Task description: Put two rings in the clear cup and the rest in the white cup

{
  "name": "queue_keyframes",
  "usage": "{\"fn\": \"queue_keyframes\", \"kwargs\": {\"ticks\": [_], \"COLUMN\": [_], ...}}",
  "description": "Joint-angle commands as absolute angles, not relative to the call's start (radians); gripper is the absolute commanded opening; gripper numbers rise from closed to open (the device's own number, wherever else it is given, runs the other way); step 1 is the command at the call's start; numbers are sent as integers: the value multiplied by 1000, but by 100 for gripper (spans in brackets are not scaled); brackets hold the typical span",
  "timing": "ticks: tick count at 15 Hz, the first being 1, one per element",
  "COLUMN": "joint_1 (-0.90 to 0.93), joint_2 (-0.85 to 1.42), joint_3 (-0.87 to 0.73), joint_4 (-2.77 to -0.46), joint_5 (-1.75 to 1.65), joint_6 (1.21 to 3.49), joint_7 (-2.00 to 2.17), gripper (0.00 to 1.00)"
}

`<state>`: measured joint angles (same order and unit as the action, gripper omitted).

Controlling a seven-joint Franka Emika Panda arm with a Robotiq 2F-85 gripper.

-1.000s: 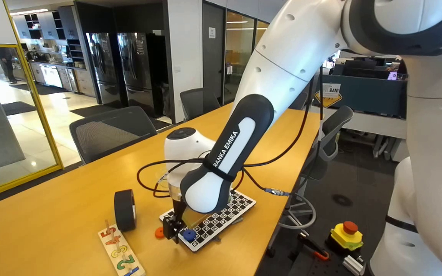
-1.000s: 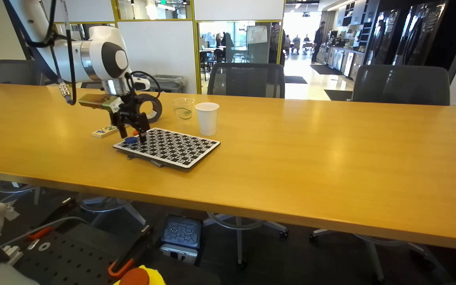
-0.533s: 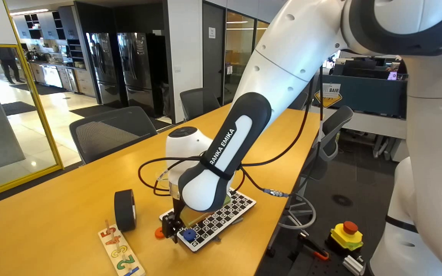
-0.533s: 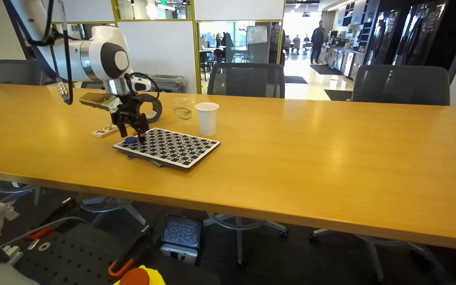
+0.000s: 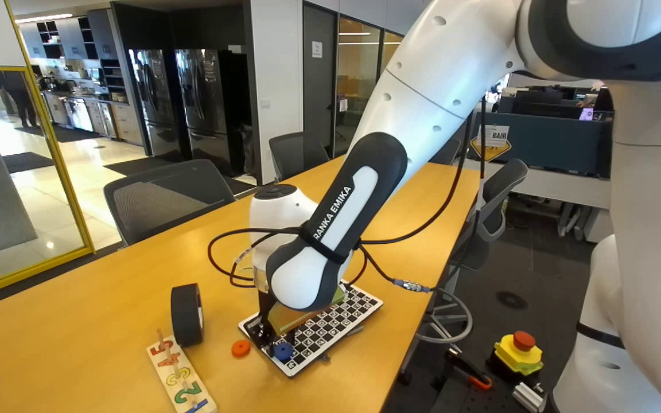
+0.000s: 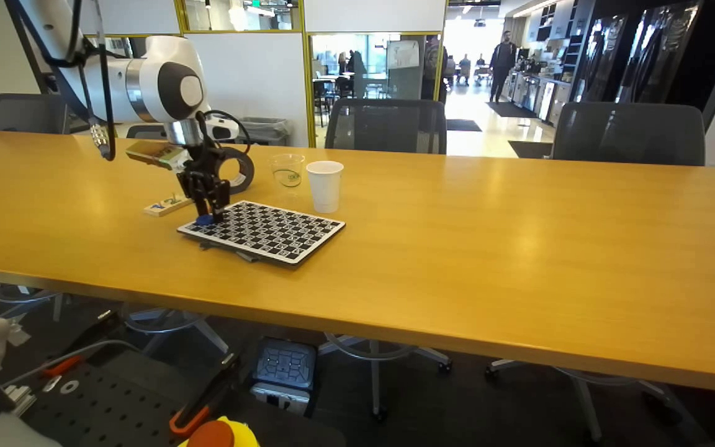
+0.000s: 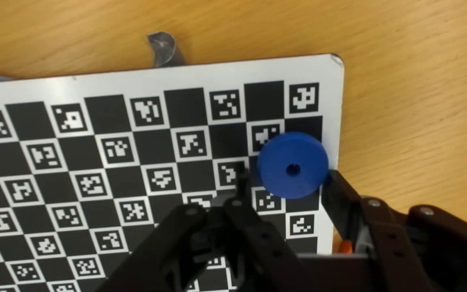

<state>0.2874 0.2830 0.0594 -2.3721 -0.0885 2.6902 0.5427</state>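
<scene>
A blue ring (image 7: pixel 293 165) with a small centre hole lies flat near a corner of the checkered board. My gripper (image 7: pixel 287 174) reaches down around it, jaws partly drawn in. In the wrist view the right finger (image 7: pixel 341 202) meets the ring's edge, while a narrow gap shows between the ring and the left finger (image 7: pixel 241 184). An orange ring (image 5: pixel 240 348) rests on the table beside the board; only a sliver shows in the wrist view. The clear cup (image 6: pixel 287 171) and the white cup (image 6: pixel 325 186) stand upright beyond the board. The white cup's inside cannot be seen.
The checkered board (image 6: pixel 289 233) lies under the gripper. A thick black roll (image 5: pixel 186 315) stands on edge near a wooden number strip with pegs (image 5: pixel 178 376). Cables (image 5: pixel 230 252) loop around the wrist. The table's front edge (image 6: pixel 357 326) runs before the board.
My jaws have drawn in from wide apart toward the blue ring, and the arm has shifted slightly. The orange ring now shows whole in an exterior view. A person walks in the background.
</scene>
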Motion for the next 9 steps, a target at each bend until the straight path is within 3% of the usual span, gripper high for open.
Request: {"fn": "queue_keyframes", "kwargs": {"ticks": [1,2,9], "joint_1": [283,284,270], "joint_2": [257,258,233], "joint_3": [60,59,58], "joint_4": [-2380,-2379,-2357], "joint_5": [-68,-69,-66], "joint_6": [2679,2678,2643], "joint_7": [532,534,521], "gripper": [20,16,16]}}
